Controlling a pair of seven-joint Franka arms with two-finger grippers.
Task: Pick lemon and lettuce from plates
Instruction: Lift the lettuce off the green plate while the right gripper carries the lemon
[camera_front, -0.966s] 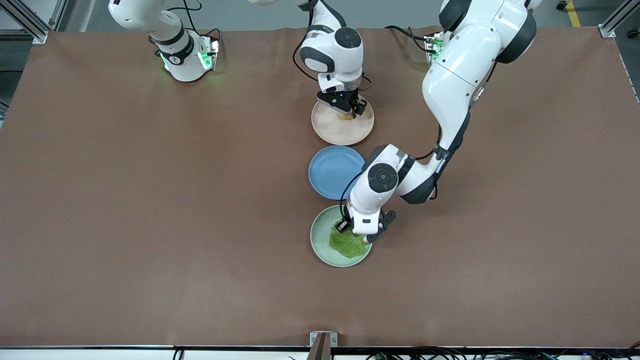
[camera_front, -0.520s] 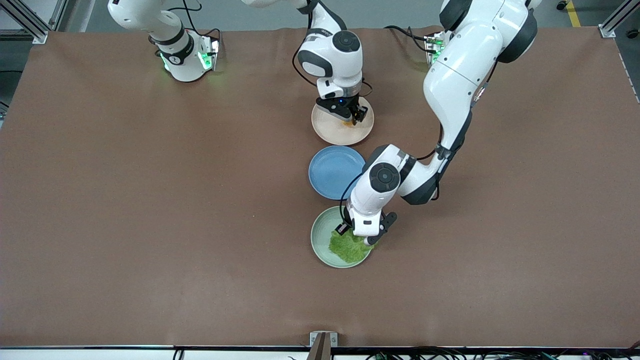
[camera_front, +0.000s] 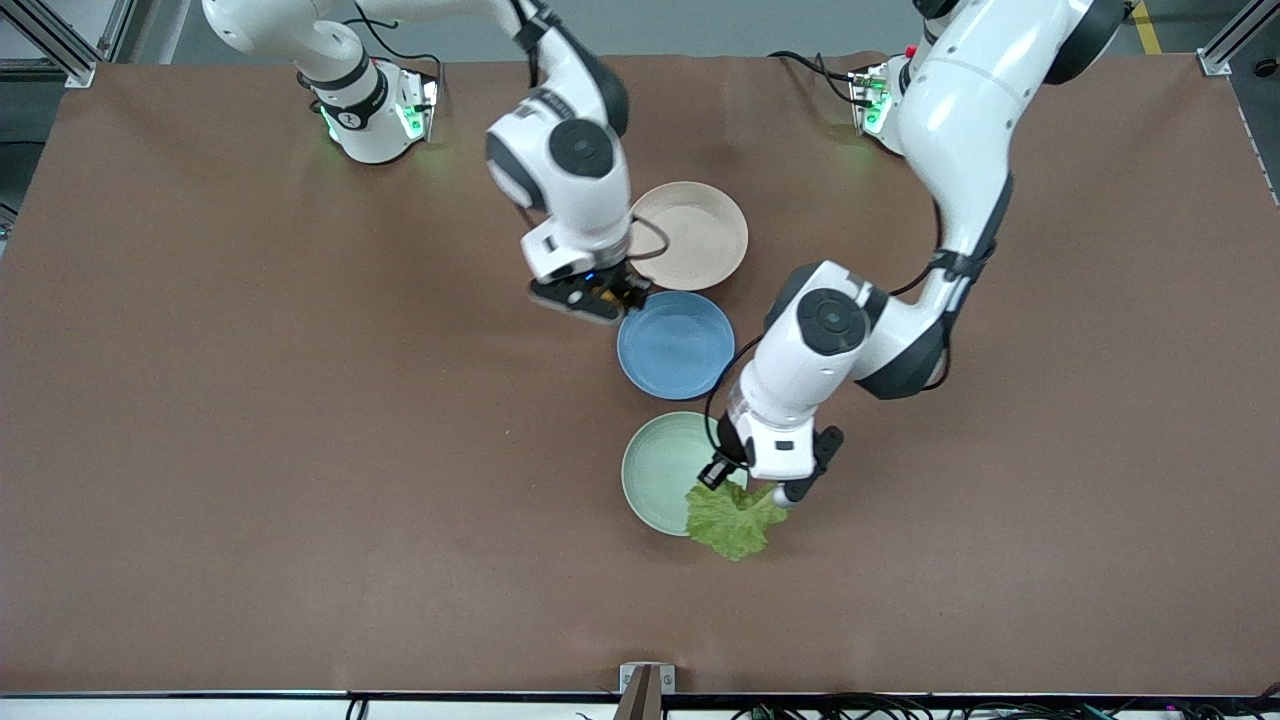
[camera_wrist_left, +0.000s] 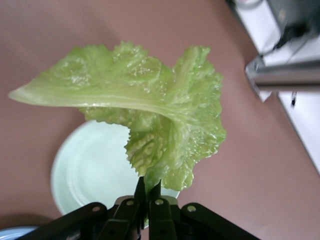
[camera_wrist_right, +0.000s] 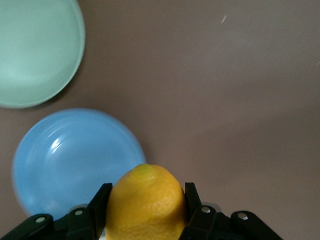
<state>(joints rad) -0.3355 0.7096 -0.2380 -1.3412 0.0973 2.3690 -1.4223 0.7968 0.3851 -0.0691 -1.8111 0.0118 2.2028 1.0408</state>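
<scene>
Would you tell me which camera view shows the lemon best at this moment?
The right wrist view: the lemon fills the foreground, clamped between the right gripper's jaws. In the front view that gripper hides it almost completely. The left wrist view shows no lemon.

Lemon gripped aloft; lettuce dangling over mint plate rim.

Robotics lab, brown-covered test table — aluminium frame posts, cables along the edge
</scene>
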